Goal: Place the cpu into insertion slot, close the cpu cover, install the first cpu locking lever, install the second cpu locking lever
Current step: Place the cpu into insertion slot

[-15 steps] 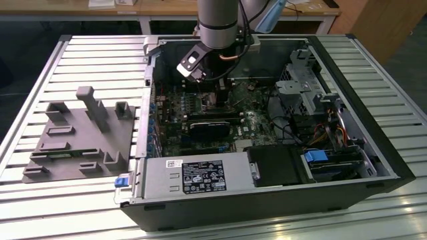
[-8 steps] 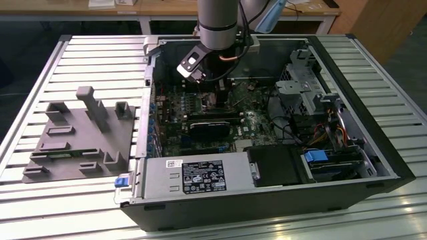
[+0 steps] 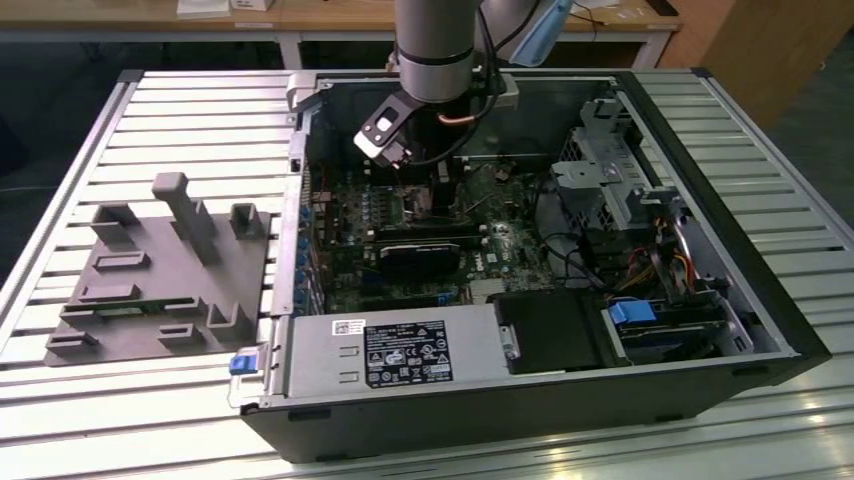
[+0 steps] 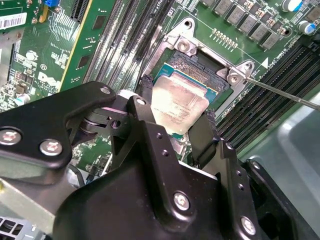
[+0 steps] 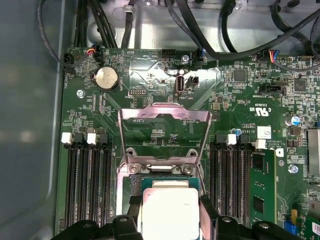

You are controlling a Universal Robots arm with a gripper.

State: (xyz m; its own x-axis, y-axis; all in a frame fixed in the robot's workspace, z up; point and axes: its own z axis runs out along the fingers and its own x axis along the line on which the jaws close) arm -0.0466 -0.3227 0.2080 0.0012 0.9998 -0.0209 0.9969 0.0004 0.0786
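My gripper (image 4: 176, 103) is shut on the cpu (image 4: 181, 95), a small silver-topped square chip held by two opposite edges between the black fingers (image 4: 145, 97). The chip sits tilted just over the insertion slot (image 4: 194, 64), whose dark pin field and silver rim show beyond it. In the first wrist view the cpu (image 5: 170, 215) sits in the gripper (image 5: 168, 202), and the cpu cover (image 5: 165, 111) stands swung open past the insertion slot (image 5: 160, 176). A thin locking lever (image 4: 282, 93) juts out sideways from the socket corner. In the exterior view the gripper (image 3: 424, 185) reaches down into the open computer case.
The open computer case (image 3: 747, 330) lies on a slatted metal table. Memory slots (image 5: 90, 185) flank the socket on both sides. A black heatsink block (image 3: 427, 255), the power supply (image 3: 387, 355) and cables (image 3: 587, 260) crowd the case. A grey fixture (image 3: 160, 270) sits at the exterior view's left.
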